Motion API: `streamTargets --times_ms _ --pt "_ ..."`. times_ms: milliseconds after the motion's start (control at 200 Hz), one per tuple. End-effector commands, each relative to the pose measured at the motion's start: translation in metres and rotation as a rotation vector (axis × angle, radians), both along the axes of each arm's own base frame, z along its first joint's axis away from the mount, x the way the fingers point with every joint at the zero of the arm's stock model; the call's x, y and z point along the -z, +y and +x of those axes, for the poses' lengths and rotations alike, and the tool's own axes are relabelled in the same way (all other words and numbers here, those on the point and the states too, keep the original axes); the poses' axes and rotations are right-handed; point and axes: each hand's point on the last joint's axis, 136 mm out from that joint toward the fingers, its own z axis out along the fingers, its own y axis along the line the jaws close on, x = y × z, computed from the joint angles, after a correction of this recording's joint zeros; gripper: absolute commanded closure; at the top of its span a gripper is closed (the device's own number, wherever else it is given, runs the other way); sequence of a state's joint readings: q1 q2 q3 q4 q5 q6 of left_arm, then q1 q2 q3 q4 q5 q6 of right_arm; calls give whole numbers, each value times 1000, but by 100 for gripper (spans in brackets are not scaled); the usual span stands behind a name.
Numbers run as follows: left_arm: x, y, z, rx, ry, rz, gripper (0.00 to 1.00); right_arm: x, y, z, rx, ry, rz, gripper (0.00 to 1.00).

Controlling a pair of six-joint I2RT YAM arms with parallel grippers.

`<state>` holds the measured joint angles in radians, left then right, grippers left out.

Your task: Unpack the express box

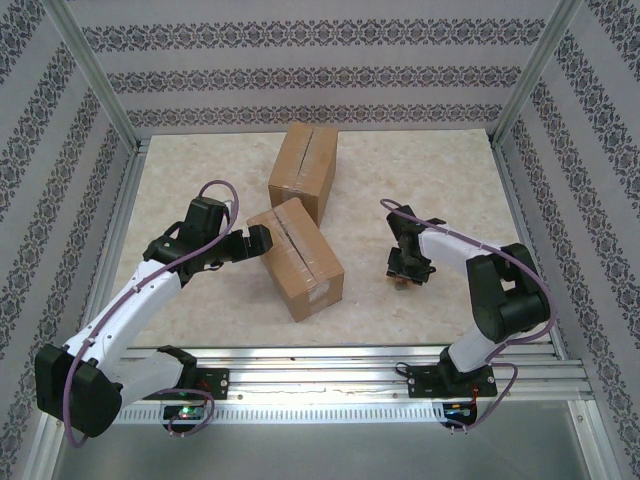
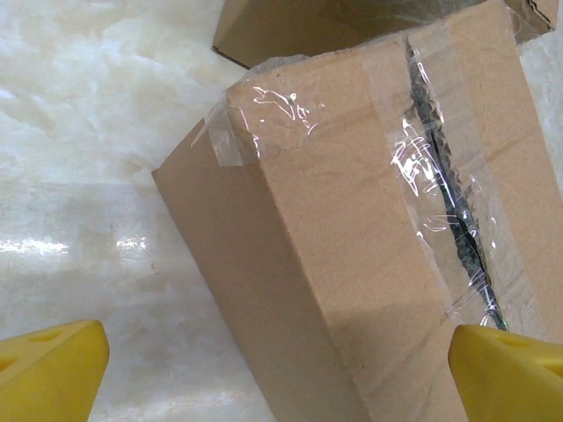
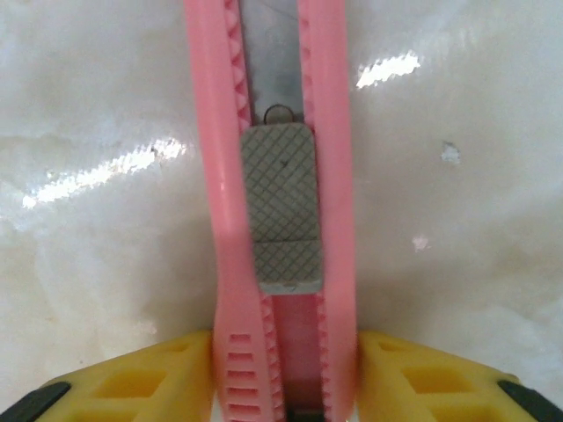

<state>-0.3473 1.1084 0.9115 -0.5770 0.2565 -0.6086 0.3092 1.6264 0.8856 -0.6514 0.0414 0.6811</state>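
A taped cardboard express box lies at mid-table, with clear tape along its top seam. My left gripper is open at the box's left end, and its yellow fingers stand wide either side of the box corner. To the right of the box, my right gripper points down at the table. In the right wrist view a pink utility knife with a grey slider lies on the tabletop. My right gripper is shut on its handle, with a yellow finger pressed against each side.
A second taped cardboard box lies behind the first, its corner close to the near box. The marble-look tabletop is bounded by metal frame posts and patterned walls. An aluminium rail runs along the near edge.
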Motion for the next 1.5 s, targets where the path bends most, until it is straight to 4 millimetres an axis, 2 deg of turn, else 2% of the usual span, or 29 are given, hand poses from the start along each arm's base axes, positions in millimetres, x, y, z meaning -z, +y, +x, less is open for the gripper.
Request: streamTargets --times_ms 0,260,430,565,744,839,954,1059,1174,1329,1494 --pt "-2 -1 -2 17 -3 24 1 1 3 21 -9 -59 17 61" --pt "-10 -2 -4 27 -19 15 1 1 4 21 -19 -63 25 68" --pt "-21 -1 -12 54 -12 22 1 -5 4 19 -37 -80 30 68" --pt "-37 -3 -19 94 -21 30 0 -26 4 21 -58 -140 42 68" --pt "-65 -17 -22 194 -64 6 0 -67 9 21 -124 -249 86 68" --pt "-84 -32 -20 253 -95 -20 0 -97 21 19 -195 -330 156 67" --pt "-108 -60 -14 335 -155 -50 0 -141 45 10 -318 -438 275 64" --pt "-121 -88 -5 395 -194 -84 0 -182 65 -5 -436 -520 347 62" --pt "-128 -117 7 440 -215 -105 0 -215 85 -23 -540 -588 395 62" --pt "-136 -158 19 490 -247 -137 0 -238 113 -38 -636 -629 472 62" --pt "-139 -186 31 492 -267 -195 0 -244 134 -42 -682 -641 518 63"
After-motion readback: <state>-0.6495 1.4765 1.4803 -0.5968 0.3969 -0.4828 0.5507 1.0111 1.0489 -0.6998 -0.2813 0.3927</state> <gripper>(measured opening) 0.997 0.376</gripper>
